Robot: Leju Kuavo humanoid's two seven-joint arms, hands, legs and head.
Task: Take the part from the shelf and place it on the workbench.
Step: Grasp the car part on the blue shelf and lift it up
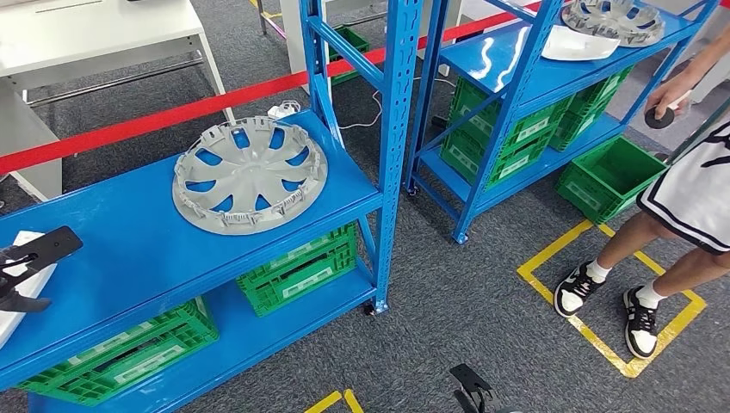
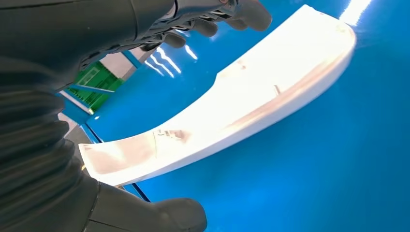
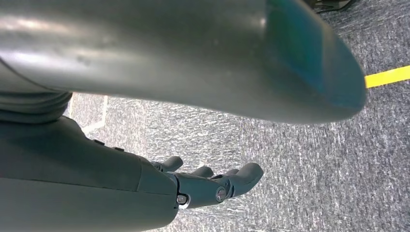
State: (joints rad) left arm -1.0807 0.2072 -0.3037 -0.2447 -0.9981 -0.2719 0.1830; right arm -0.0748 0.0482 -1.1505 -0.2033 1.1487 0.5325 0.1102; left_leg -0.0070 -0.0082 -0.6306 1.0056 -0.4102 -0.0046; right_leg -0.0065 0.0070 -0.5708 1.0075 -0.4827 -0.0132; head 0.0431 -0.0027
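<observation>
A white curved part (image 2: 232, 106) lies flat on the blue shelf top (image 1: 146, 249), at its left end (image 1: 10, 325). My left hand (image 1: 30, 258) hovers over this part with its fingers (image 2: 212, 21) spread on one side and the thumb (image 2: 159, 217) on the other, holding nothing. A grey hubcap (image 1: 250, 176) rests further right on the same shelf, well apart from the hand. My right hand (image 1: 469, 389) hangs low beside my body above the carpet, its fingers (image 3: 212, 186) loosely extended and empty.
Green crates (image 1: 297, 271) fill the lower shelf. A second blue rack (image 1: 534, 77) at the back right carries another hubcap (image 1: 615, 19) and a white part (image 1: 577, 43). A person (image 1: 680, 206) stands at the right inside yellow floor tape (image 1: 551, 249). A red barrier strip (image 1: 172, 112) runs behind.
</observation>
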